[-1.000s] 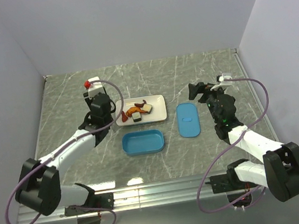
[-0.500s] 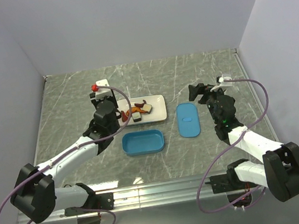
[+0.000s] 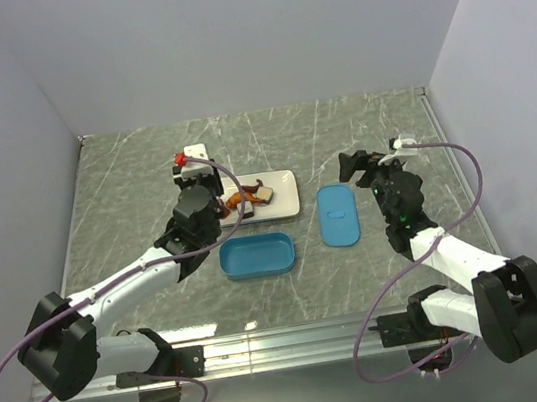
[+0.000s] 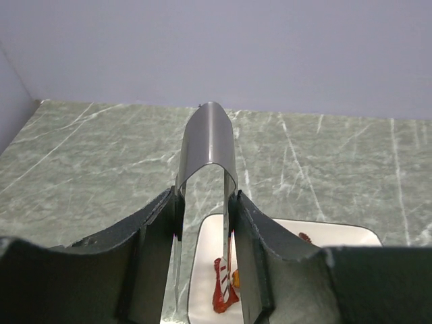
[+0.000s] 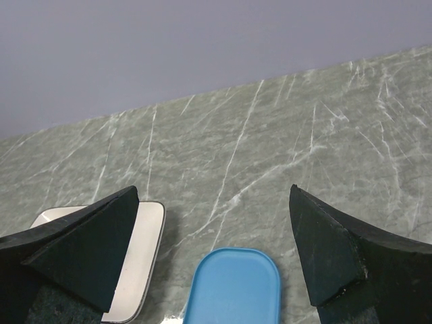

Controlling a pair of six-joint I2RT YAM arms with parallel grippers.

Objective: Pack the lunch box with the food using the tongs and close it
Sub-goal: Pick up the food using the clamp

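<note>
Left arm (image 3: 128, 277) reaches forward and inward, left gripper (image 4: 204, 206) clamped narrowly on the tongs (image 4: 209, 135). Right arm (image 3: 448, 250) stands folded, right gripper (image 5: 214, 192) spread wide, holding nothing.

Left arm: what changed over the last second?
The left claw, shut on the thin grey metal tongs, swung right to the left end of the white rectangular plate. The open right claw, shallow blue plastic box and flat blue lid stayed put.
</note>
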